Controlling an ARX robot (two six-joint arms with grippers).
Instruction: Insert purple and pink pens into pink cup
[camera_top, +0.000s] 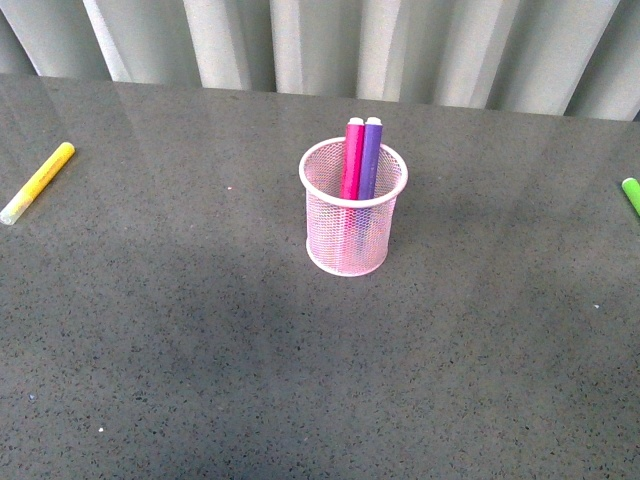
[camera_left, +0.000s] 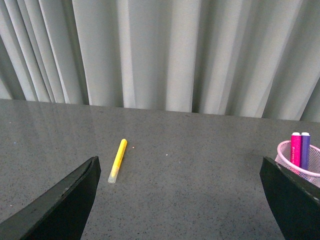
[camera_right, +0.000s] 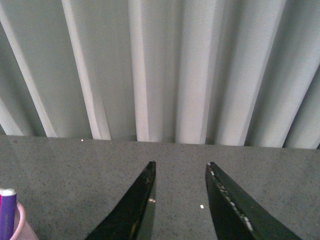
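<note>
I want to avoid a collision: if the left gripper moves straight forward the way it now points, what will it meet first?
Probably nothing on the table. Between the left gripper's open fingers lies mostly bare tabletop up to the curtain. The yellow marker lies nearer one finger, the pink cup by the other; depth is unclear.

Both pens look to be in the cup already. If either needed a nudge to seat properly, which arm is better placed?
Probably the right. Its wrist view shows the pink cup and purple pen close by; the left wrist view shows them further off. The right gripper is open and empty.
</note>
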